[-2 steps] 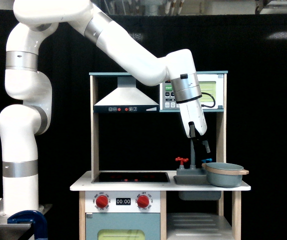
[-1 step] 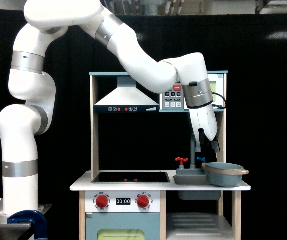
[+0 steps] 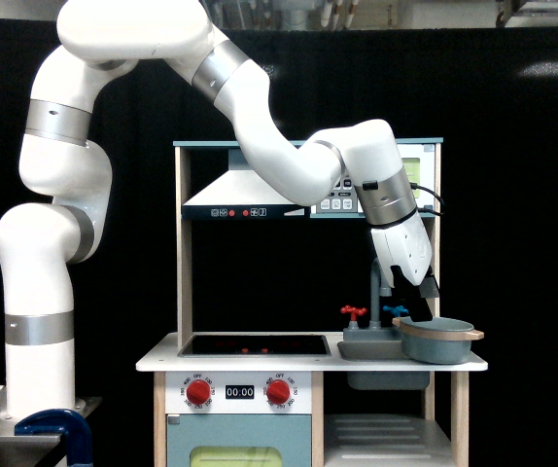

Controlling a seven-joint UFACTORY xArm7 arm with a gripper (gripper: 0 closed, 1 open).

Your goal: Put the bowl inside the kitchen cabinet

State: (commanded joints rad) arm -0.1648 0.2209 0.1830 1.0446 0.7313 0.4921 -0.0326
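Note:
The grey-blue bowl with a tan rim stands on the counter's right end, partly over the sink. My gripper hangs just above the bowl's left rim, tilted, its dark fingers apart and empty. Whether a fingertip touches the rim cannot be told. The kitchen cabinet is the doorless compartment below the sink at the bottom right, with a pale shelf showing; its lower part is cut off by the frame.
A grey faucet with red and blue taps stands just left of the gripper. The microwave and range hood hang above. The hob, the knobs and the blue oven door lie to the exterior view's left.
The arm has swung toward the exterior view's right and down, carrying the gripper from beside the faucet to just above the bowl's left rim. The bowl has not moved.

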